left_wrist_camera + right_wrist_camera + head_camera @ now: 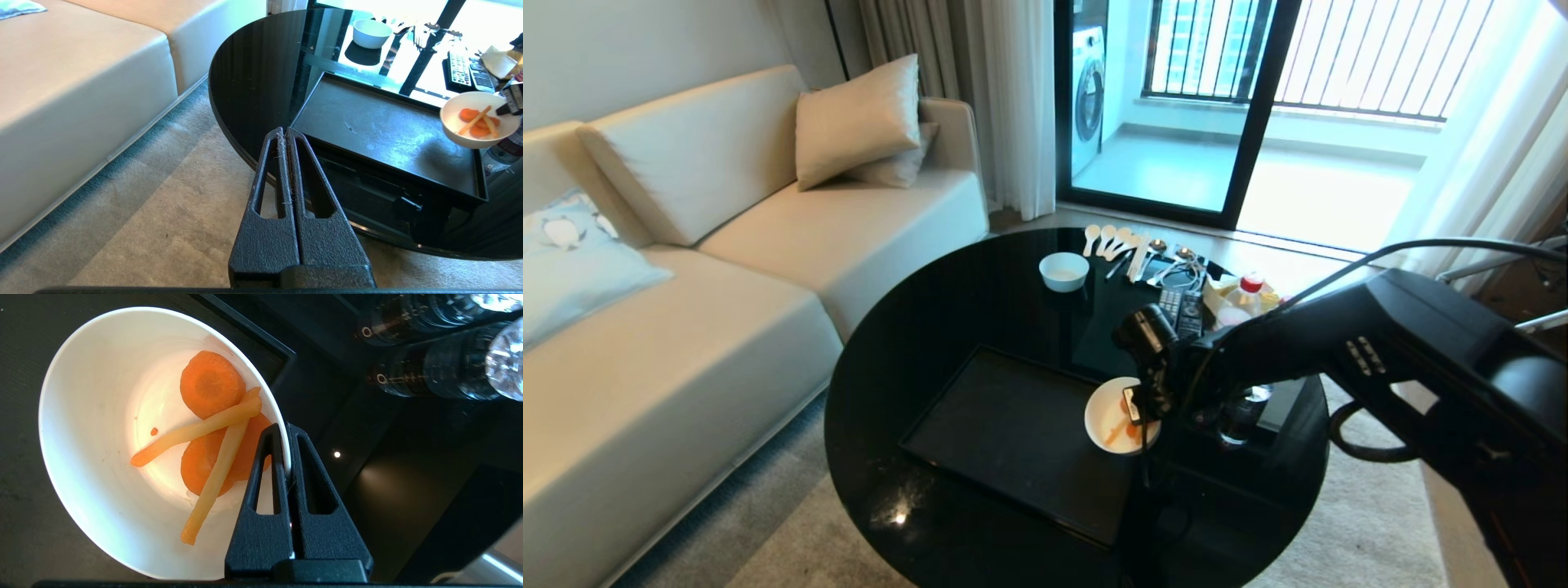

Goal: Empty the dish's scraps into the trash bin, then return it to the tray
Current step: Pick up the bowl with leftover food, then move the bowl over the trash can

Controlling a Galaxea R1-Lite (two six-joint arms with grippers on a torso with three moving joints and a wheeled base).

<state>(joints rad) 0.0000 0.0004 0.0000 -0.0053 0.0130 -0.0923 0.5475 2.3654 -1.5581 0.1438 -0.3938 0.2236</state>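
The dish (pixel 102 457), a glossy white bowl, holds the scraps (pixel 212 428): orange round slices and pale yellow strips. My right gripper (pixel 284 426) is shut on the bowl's rim, one finger inside and one outside. In the head view the dish (pixel 1104 416) hangs at the right end of the black tray (pixel 1013 441), with my right gripper (pixel 1134 406) on its right side. From the left wrist view the dish (pixel 461 132) floats just above the tray (pixel 380 134) and casts a shadow on it. My left gripper (pixel 284 130) is shut and empty, parked over the carpet beside the table. The trash bin is out of view.
On the round black table (pixel 915 523), a smaller white bowl (pixel 1063 270), several spoons (pixel 1111 239) and remotes (pixel 1180 309) lie at the far side. Clear bottles (pixel 429 371) stand close to the right of the dish. A cream sofa (pixel 727 286) runs along the left.
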